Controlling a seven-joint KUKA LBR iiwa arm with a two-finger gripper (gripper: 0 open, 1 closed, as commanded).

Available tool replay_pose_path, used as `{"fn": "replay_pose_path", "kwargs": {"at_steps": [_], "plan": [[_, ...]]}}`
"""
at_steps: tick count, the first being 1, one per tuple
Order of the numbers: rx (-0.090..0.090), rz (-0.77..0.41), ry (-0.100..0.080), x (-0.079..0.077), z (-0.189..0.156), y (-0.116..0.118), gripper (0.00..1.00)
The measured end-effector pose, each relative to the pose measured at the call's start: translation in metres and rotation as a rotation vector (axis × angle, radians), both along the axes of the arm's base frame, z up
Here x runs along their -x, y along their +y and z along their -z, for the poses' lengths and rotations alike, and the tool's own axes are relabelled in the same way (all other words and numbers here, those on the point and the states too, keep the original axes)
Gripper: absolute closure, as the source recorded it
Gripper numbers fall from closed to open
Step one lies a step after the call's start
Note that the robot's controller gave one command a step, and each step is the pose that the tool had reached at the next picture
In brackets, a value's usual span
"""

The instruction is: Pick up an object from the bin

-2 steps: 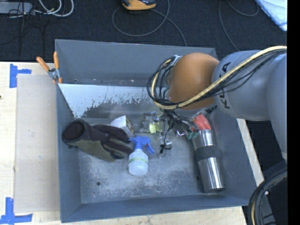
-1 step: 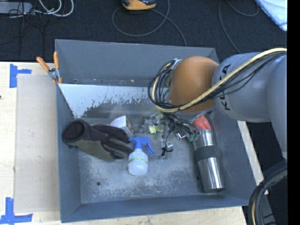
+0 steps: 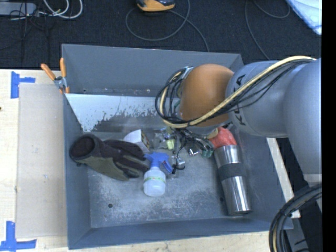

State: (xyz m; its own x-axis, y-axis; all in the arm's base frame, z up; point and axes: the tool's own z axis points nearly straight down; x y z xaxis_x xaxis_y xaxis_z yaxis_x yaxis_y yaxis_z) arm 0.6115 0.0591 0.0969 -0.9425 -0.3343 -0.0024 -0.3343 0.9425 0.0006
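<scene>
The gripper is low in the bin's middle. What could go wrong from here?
The gripper sits where a glove, a white bottle and a blue piece crowd together, so it may catch two or nudge the bottle away. The arm's cables hang near the flask and might snag.

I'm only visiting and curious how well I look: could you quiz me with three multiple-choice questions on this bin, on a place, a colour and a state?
1. Where does the dark glove lie?
A) view's left side of the bin
B) view's right side
C) outside it

2. What colour caps the small white bottle?
A) red
B) blue
C) green

3. How is the silver cylinder placed?
A) upright
B) lifted by the arm
C) lying on its side

Answers: 1 A, it lies near the left wall; 2 B, blue shows at its neck; 3 C, its length rests on the floor.
</scene>
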Motion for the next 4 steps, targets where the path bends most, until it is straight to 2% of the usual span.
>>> {"fn": "replay_pose_path", "kwargs": {"at_steps": [1,2,3,4], "plan": [[0.000,-0.093,0.002,0.002,0.015,0.019,0.00],[0.000,-0.154,0.002,0.005,0.020,0.025,0.00],[-0.001,-0.163,0.002,0.006,0.022,0.024,0.00],[0.001,-0.031,0.004,0.021,0.026,0.042,0.00]]}}
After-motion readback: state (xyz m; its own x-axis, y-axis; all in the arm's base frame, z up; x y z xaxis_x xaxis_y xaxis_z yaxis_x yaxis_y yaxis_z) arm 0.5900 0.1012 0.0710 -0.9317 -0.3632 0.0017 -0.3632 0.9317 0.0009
